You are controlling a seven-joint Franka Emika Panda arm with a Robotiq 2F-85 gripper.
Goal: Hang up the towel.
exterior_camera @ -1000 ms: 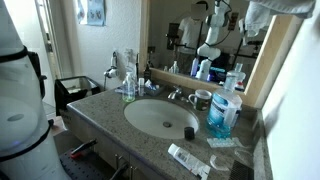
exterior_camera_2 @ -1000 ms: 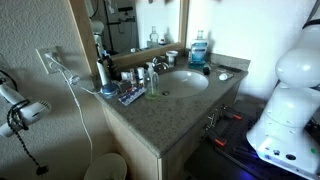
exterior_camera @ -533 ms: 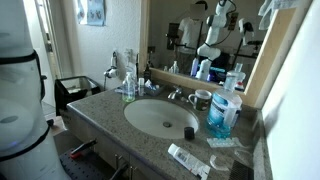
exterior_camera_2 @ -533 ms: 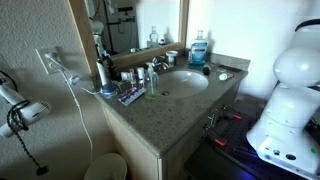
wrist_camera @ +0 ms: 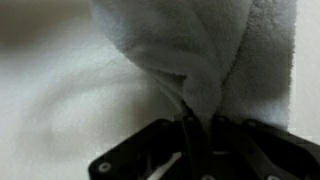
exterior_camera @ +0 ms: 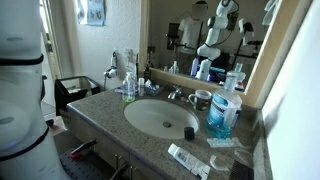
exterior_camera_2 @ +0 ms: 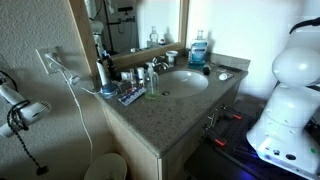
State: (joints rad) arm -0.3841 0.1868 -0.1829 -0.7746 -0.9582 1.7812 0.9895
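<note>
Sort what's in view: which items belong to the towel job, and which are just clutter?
Job: towel; gripper, pinching the towel in the wrist view.
Clutter: blue mouthwash bottle; mug; toothpaste tube; sink; hair dryer.

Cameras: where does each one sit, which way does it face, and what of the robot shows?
In an exterior view, off the counter, facing across the sink to the mirror; white robot body at left edge.
In an exterior view, off the counter's opposite end, facing the sink; robot body at right.
Wrist view: on the arm, facing the towel; gripper pinches it.
Shared: both exterior views show the sink and blue bottle.
</note>
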